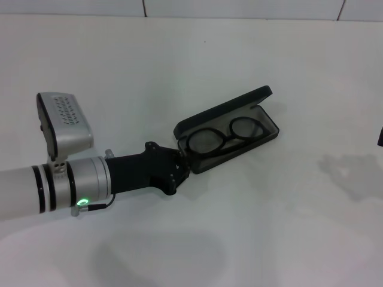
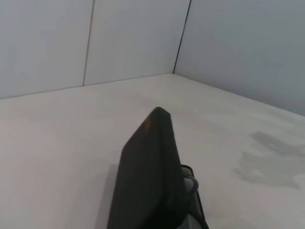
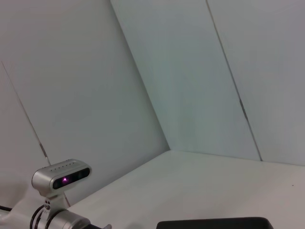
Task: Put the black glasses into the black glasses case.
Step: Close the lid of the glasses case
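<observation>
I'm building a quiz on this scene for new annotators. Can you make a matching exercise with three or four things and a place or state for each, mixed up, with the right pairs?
Things:
1. black glasses
2. black glasses case
3. left gripper
4. grey shadow

Places or states:
A. on the bare table toward the robot's right, apart from everything
B. lying inside the lower tray, lenses up
C. at the case's near-left end
D. open, lid raised on its far side

Pairs: 1-B, 2-D, 3-C, 4-A
</observation>
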You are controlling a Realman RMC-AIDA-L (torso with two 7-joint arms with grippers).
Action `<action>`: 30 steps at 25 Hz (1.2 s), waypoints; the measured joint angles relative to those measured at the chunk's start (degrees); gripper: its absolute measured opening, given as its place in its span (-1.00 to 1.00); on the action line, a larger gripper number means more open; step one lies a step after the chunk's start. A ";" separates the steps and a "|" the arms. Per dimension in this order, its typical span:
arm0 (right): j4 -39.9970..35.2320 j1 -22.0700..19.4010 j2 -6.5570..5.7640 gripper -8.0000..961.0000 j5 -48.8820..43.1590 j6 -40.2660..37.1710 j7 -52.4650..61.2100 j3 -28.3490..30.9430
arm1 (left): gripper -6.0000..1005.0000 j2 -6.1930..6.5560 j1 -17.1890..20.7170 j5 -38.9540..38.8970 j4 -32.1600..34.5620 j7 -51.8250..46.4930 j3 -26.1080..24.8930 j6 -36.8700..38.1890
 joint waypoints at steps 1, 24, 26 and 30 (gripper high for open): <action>0.02 0.00 0.00 -0.54 0.00 0.03 -0.01 0.00 | -0.89 -0.05 -0.06 0.00 0.01 0.04 0.00 -0.10; 2.15 0.29 -0.09 -0.51 -0.44 0.50 -1.37 1.33 | -0.89 -1.03 -1.06 0.00 0.03 1.08 0.01 -0.58; 2.08 0.22 -0.14 -0.51 -0.81 0.57 -1.37 1.62 | -0.89 -1.03 -0.96 -0.11 0.03 1.05 0.02 0.01; 1.60 -0.08 -0.52 -0.50 -4.00 0.75 -1.13 3.71 | -0.89 -0.60 0.23 -1.22 0.04 0.88 -1.80 7.86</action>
